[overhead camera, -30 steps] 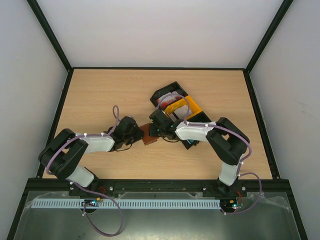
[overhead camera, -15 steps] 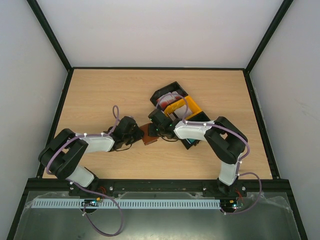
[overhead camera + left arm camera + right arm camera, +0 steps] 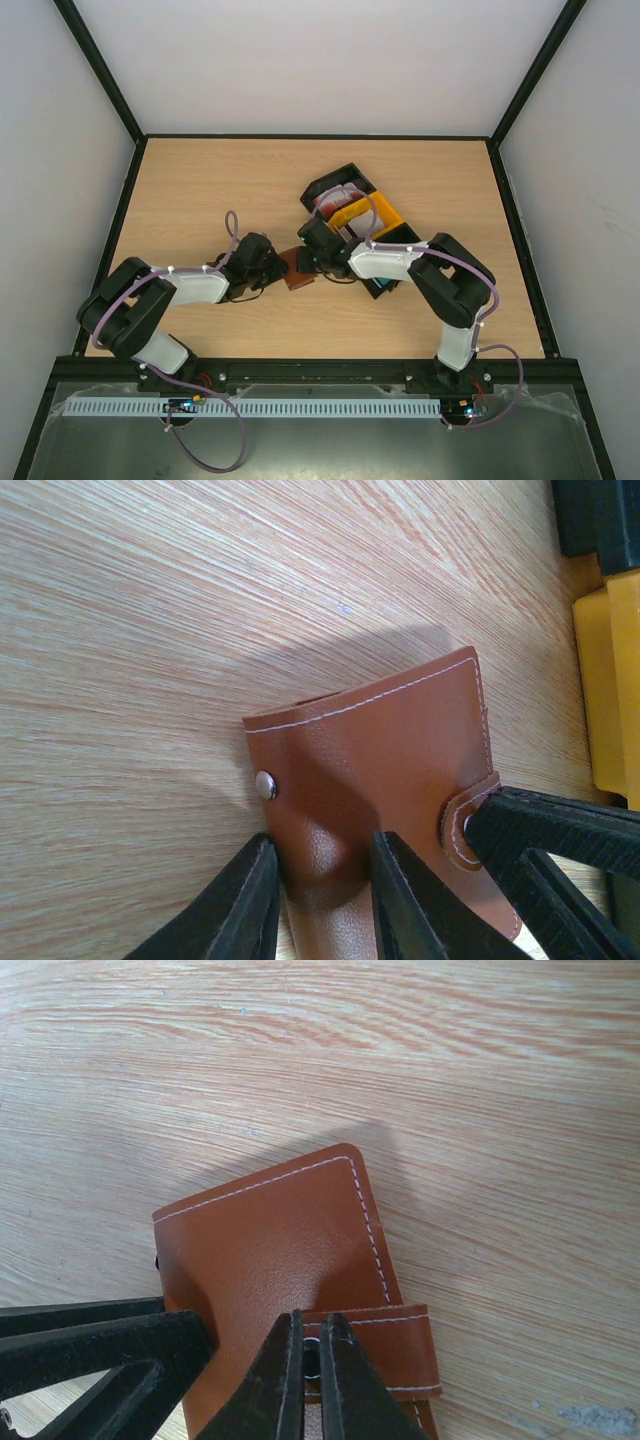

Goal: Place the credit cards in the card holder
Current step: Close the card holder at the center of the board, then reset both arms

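The brown leather card holder (image 3: pixel 297 268) lies closed on the table between my two grippers. In the left wrist view, my left gripper (image 3: pixel 322 847) pinches the near part of the card holder (image 3: pixel 390 740), one finger at its edge beside the metal snap and one on its face. In the right wrist view, my right gripper (image 3: pixel 313 1322) is nearly closed on the tab (image 3: pixel 385 1350) of the card holder (image 3: pixel 270 1240), at the snap. Red-and-white credit cards (image 3: pixel 328 203) sit in the bin tray; the other cards are mostly hidden by the right arm.
The black-and-yellow bin tray (image 3: pixel 345 172) stands just behind and right of the card holder, partly under the right arm. Its yellow wall (image 3: pixel 605 680) is close to the card holder's right side. Bare wood lies to the left and far side.
The right arm has shifted very slightly left. The card holder and the left gripper have stayed in place.
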Robot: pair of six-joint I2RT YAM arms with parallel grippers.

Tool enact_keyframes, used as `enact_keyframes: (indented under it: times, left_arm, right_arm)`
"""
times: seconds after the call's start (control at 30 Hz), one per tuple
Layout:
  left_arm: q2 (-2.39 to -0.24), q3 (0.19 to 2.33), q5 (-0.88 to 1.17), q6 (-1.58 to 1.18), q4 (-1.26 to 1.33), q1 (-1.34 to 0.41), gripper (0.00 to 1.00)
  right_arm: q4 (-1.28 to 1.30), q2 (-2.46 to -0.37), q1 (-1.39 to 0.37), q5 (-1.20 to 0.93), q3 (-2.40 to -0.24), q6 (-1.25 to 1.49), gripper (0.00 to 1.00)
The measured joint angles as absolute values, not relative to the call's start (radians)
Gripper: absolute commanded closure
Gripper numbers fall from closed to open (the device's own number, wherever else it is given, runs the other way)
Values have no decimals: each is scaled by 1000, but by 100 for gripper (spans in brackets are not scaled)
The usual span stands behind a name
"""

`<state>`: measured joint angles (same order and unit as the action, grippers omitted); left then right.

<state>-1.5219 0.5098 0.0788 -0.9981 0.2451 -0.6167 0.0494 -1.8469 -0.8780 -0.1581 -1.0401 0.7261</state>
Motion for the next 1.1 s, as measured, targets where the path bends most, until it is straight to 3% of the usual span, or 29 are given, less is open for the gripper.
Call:
enact_keyframes:
  times: [0.7,0.83,0.93,1.1]
  left_arm:
    - [-1525,512,81,-997,245,-616,70]
    - [-1522,524,81,-990,224,-613,68]
    - [-1497,538,75,-975,165,-606,63]
    - [-1353,556,32,-922,-35,-594,41]
  right_arm:
    - [-165,-1792,-910,-116,-864,732,97]
    - [-97,-1784,-917,-92,-897,725,90]
    - [-4,-1755,-920,-49,-936,719,83]
    - [99,-1569,-915,72,-989,699,66]
